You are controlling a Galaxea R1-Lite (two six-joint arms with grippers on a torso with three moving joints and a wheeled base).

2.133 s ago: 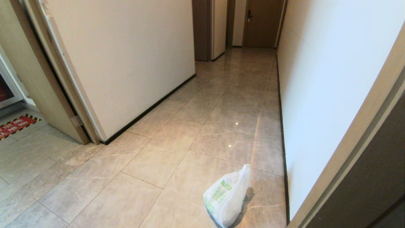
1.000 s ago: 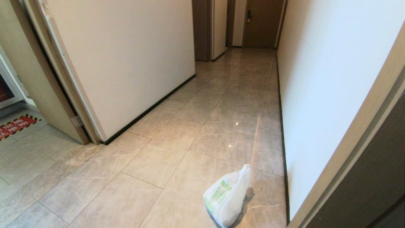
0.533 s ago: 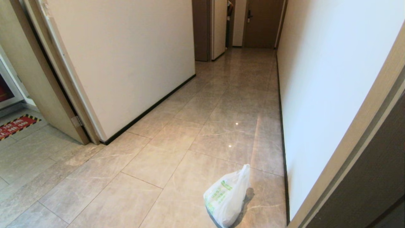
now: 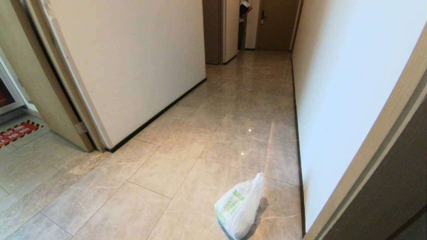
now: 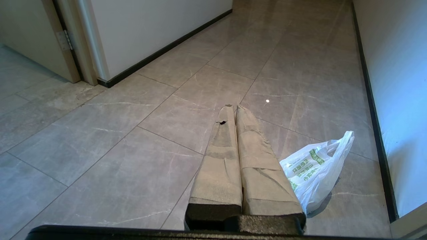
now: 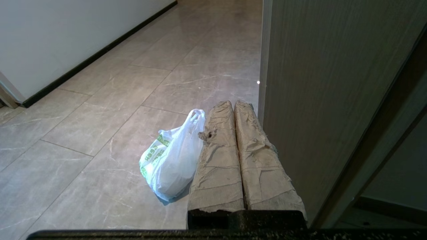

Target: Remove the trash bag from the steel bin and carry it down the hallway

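Observation:
The trash bag (image 4: 238,206), thin white plastic with green print, stands on the hallway floor (image 4: 206,140) close to the right wall, handles up. No gripper holds it. It also shows in both wrist views as the trash bag (image 5: 313,170) (image 6: 170,160). My left gripper (image 5: 233,106) is shut and empty, hanging above the tiles to the bag's left. My right gripper (image 6: 233,103) is shut and empty, beside the bag and next to a door frame. Neither arm shows in the head view. The steel bin is out of view.
The hallway runs ahead between a white wall (image 4: 133,60) on the left and a white wall (image 4: 340,83) on the right. A brown door (image 4: 275,25) closes its far end. A person (image 4: 245,10) shows partly there. An open door (image 4: 50,83) stands at the left.
A person has come partly into sight at the far end of the hallway. The bag and the view have not moved.

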